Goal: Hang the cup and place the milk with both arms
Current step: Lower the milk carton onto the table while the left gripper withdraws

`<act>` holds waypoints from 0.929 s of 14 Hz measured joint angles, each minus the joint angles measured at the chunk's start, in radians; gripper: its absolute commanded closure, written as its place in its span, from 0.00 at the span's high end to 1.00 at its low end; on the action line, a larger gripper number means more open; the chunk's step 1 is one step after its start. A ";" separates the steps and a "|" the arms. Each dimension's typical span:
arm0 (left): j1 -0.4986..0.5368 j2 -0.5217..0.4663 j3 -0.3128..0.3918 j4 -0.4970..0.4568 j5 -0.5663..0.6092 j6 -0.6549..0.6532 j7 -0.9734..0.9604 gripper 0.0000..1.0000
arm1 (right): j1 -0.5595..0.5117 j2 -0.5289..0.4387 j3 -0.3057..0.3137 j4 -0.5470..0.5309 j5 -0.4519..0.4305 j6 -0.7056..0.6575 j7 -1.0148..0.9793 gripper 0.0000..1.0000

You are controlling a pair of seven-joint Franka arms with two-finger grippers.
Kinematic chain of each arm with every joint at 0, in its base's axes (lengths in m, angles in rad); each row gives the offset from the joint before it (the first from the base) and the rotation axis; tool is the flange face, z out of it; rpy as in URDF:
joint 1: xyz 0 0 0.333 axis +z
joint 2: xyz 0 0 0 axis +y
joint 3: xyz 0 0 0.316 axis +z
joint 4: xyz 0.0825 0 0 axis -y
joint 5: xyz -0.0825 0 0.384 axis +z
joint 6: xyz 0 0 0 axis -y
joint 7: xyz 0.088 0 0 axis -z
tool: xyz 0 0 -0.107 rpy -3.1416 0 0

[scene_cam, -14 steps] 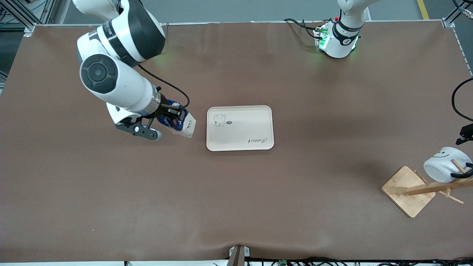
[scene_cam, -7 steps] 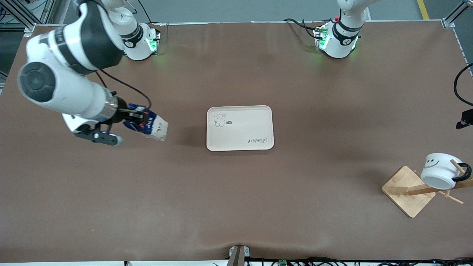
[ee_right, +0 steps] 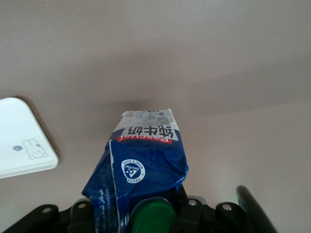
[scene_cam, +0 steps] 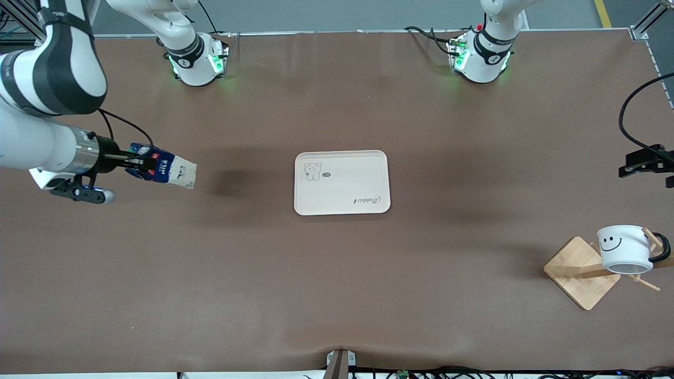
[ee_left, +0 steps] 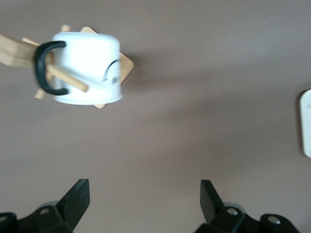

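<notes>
A tray (scene_cam: pixel 342 182) lies flat in the middle of the surface (scene_cam: pixel 337 273). Toward the left arm's end, nearer to the front camera than the tray, a mug rack (scene_cam: pixel 582 272) stands on the surface, and the cup (scene_cam: pixel 624 248) hangs by its handle on one peg of this rack. The left tool (scene_cam: pixel 646 164) is in the air over the surface at that same end, apart from the cup. Toward the right arm's end, the right tool (scene_cam: pixel 138 164) holds the milk carton (scene_cam: pixel 167 169) tilted above the surface, well apart from the tray.
</notes>
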 measured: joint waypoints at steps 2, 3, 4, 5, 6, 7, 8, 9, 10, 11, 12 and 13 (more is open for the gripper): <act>-0.003 0.000 -0.016 0.000 0.000 -0.011 -0.041 1.00 | -0.052 0.000 -0.001 -0.040 -0.002 0.036 -0.111 0.00; -0.003 0.000 -0.017 -0.001 0.000 -0.012 -0.044 1.00 | -0.068 -0.001 -0.001 -0.060 -0.002 0.046 -0.143 0.00; -0.001 0.000 -0.017 -0.001 0.000 -0.012 -0.044 1.00 | -0.076 -0.005 0.000 -0.080 -0.003 0.055 -0.162 0.00; 0.001 0.000 -0.017 -0.001 0.000 -0.012 -0.044 1.00 | -0.082 -0.011 0.000 -0.100 -0.009 0.073 -0.182 0.00; 0.001 0.000 -0.016 -0.001 0.000 -0.012 -0.044 1.00 | -0.090 -0.018 0.000 -0.122 -0.023 0.102 -0.208 0.00; 0.000 0.000 -0.016 -0.001 0.000 -0.012 -0.044 1.00 | -0.102 -0.026 0.000 -0.145 -0.042 0.133 -0.235 0.00; -0.008 -0.001 -0.014 -0.001 0.000 -0.012 -0.044 1.00 | -0.115 -0.036 0.000 -0.170 -0.058 0.157 -0.252 0.00; -0.033 -0.005 -0.002 -0.001 0.000 -0.012 -0.044 1.00 | -0.127 -0.047 0.000 -0.198 -0.067 0.178 -0.260 0.00; -0.077 -0.011 0.028 0.000 0.000 -0.012 -0.045 1.00 | -0.140 -0.058 0.000 -0.225 -0.070 0.199 -0.263 0.00; -0.129 -0.017 0.065 -0.001 0.000 -0.012 -0.047 1.00 | -0.155 -0.067 0.000 -0.248 -0.071 0.216 -0.265 0.00; -0.172 -0.025 0.096 -0.001 0.000 -0.012 -0.050 1.00 | -0.169 -0.071 0.000 -0.262 -0.072 0.224 -0.266 0.00; -0.200 -0.034 0.115 -0.003 0.000 -0.012 -0.063 1.00 | -0.180 -0.073 0.000 -0.271 -0.073 0.229 -0.265 0.00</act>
